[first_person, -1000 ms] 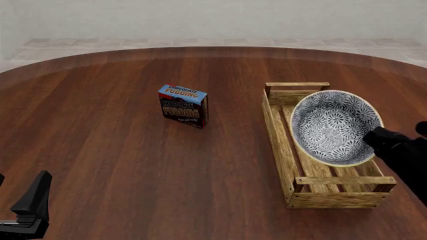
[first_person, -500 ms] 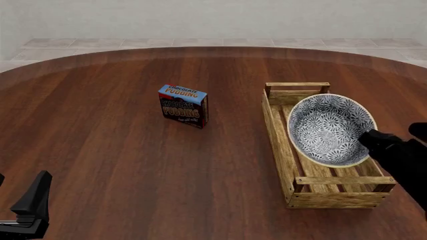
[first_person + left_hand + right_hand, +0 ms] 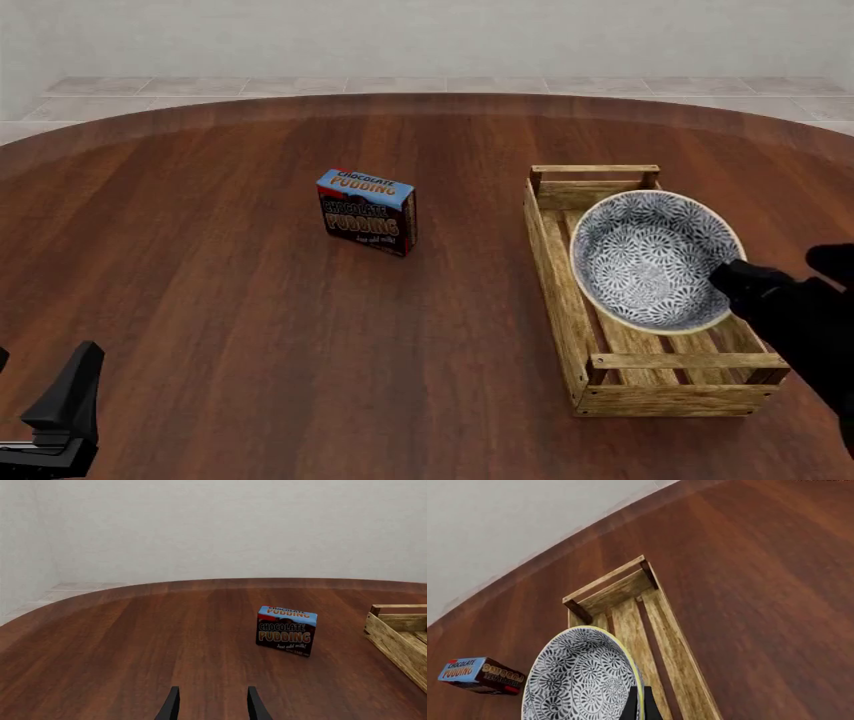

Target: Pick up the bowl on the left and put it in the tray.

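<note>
Bowl [image 3: 654, 260] held tilted over the tray [image 3: 561, 262], pinched at its 4 o'clock rim by the right gripper [image 3: 737, 280].
Level it and lower onto the slats before releasing; left gripper [image 3: 211, 705] idles, jaws apart.

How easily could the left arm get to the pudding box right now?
Probably easily: the left claw is open and empty, and only bare table lies between it and the upright pudding box.
</note>
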Controlling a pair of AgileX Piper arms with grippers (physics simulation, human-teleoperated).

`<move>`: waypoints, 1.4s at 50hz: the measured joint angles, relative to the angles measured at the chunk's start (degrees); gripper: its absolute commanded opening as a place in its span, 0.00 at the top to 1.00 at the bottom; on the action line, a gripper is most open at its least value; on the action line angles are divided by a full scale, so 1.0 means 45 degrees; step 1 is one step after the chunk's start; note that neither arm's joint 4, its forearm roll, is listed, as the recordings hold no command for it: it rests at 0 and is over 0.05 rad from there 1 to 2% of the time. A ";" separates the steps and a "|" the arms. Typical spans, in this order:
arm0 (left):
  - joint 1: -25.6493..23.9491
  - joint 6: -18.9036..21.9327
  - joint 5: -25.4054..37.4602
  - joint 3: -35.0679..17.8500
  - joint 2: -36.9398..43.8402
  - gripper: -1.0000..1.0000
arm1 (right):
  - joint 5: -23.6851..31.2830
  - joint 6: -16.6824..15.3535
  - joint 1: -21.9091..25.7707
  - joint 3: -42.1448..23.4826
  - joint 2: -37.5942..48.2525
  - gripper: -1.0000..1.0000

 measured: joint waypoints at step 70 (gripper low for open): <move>0.0000 0.0000 0.0000 0.0000 0.0000 0.00 | -0.1384 -0.0315 -0.0091 -0.0279 0.1921 1.00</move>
